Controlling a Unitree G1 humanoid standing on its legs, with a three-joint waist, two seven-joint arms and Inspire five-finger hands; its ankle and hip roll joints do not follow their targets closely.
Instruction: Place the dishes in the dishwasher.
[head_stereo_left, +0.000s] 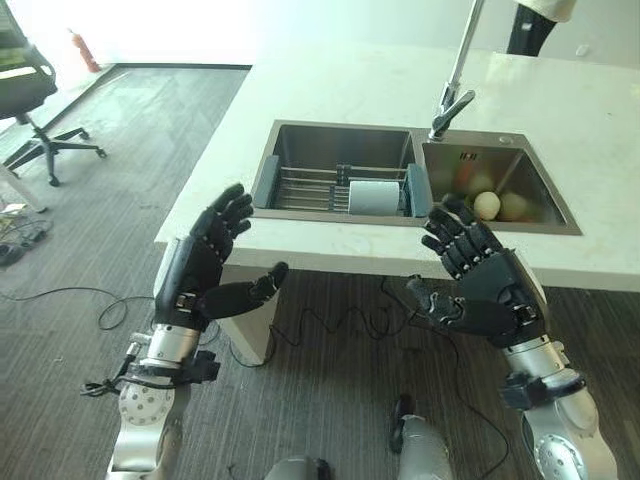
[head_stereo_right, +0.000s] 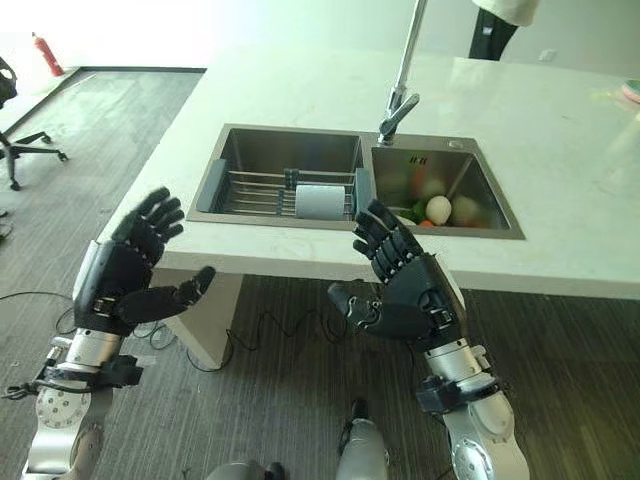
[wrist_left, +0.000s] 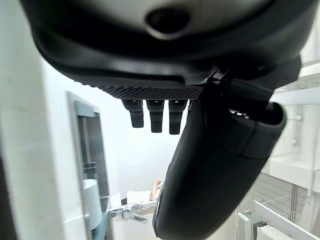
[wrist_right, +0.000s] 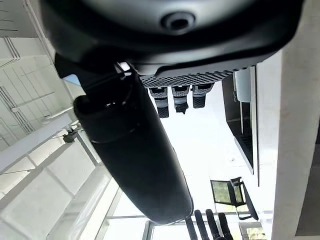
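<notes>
A white cup (head_stereo_left: 372, 197) lies on its side on a wire rack (head_stereo_left: 310, 188) inside the left basin of the steel sink (head_stereo_left: 268, 166). The right basin (head_stereo_left: 535, 185) holds several round items, pale and orange. My left hand (head_stereo_left: 205, 262) hovers open in front of the counter edge, left of the sink, palm facing inward. My right hand (head_stereo_left: 478, 282) is open too, raised above the counter edge in front of the right basin. Neither hand holds anything. In the left wrist view the cup (wrist_left: 92, 202) shows past the straight fingers (wrist_left: 156, 114).
A tall faucet (head_stereo_left: 455, 85) stands behind the sink divider. The white countertop (head_stereo_left: 330, 85) stretches wide around the sink. An office chair (head_stereo_left: 30, 95) stands at the far left on grey carpet. A person (head_stereo_left: 535, 22) stands beyond the counter at the back right.
</notes>
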